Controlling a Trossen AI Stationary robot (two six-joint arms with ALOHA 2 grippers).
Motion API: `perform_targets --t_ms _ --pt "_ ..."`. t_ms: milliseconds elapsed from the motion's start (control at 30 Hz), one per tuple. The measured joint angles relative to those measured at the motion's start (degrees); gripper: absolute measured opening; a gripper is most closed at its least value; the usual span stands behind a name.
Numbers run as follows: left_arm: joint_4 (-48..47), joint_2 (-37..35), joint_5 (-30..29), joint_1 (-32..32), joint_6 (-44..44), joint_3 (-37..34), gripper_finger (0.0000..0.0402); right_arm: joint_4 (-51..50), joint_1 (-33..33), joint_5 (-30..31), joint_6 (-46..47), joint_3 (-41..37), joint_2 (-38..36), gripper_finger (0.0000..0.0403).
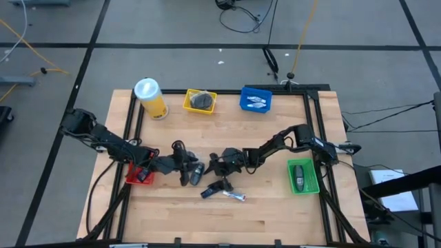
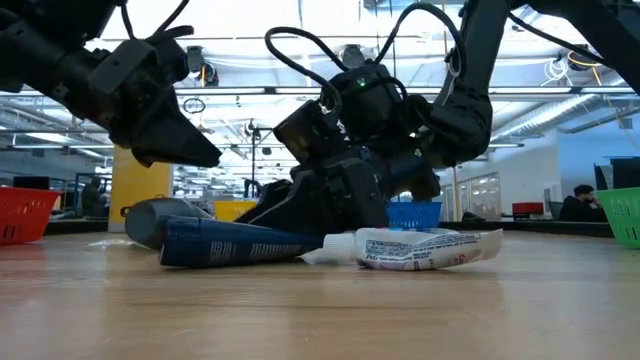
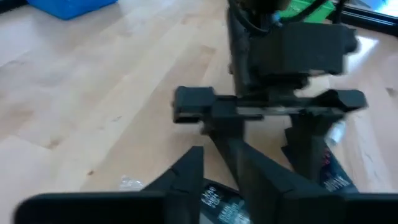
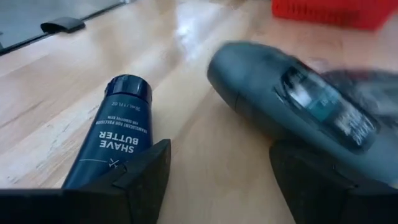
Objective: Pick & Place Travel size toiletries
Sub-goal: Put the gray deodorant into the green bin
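Right tool [image 4: 217, 180] view shows "SHAVE BUTTER" tube [image 4: 115, 134].

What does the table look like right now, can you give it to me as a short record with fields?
left gripper: mid-table, by a grey bottle
right gripper: open, low over the items
loose items: dark blue tube, white tube
red bin: left side
green bin: right side, holds an item
yellow bin, blue bin: far edge
yellow canister: far left
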Motion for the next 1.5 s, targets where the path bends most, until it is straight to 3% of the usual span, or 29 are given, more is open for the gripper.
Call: perform_targets --t_ms 167,300,400,500,800,1067,1300,1500 --pt "-6.5 -2.6 9.2 -0.2 -2.7 0.0 0.0166 -7.1 -0.4 1.4 3.0 0.3 -7.2 0.0268" --pt "-16.8 -4.5 11.7 -1.3 -11.6 0.0 0.0180 -12.1 -1.5 0.4 1.9 3.6 -10.0 0.0291" --pt "-22.2 -4.1 11.7 -2.1 -16.4 0.0 0.0164 -15.7 -2.3 0.1 0.7 6.0 -8.7 0.0316" --pt "-21.8 -1.6 10.7 -1.8 -16.0 0.0 0.0136 -15.7 -2.6 0.2 -2.5 9.1 -5.6 0.0337" --pt "-6.2 7.4 8.9 2.1 -5.1 0.0 0.0079 -17.5 -2.5 -3.0 -11.8 12.2 -2.9 0.0343" --pt "-0.8 9.2 9.2 5.7 -1.0 0.3 0.0072 -21.8 -2.4 -2.9 -9.3 12.2 -3.0 0.0318" --pt "-13.8 -1.2 10.4 5.3 -5.0 0.3 0.0072 -24.1 -2.4 -1.1 -3.9 12.3 -3.0 0.0256" --pt "-27.6 -8.0 13.3 1.0 -14.9 0.3 0.0072 -24.5 -2.4 0.0 -3.7 12.3 -3.1 0.0207"
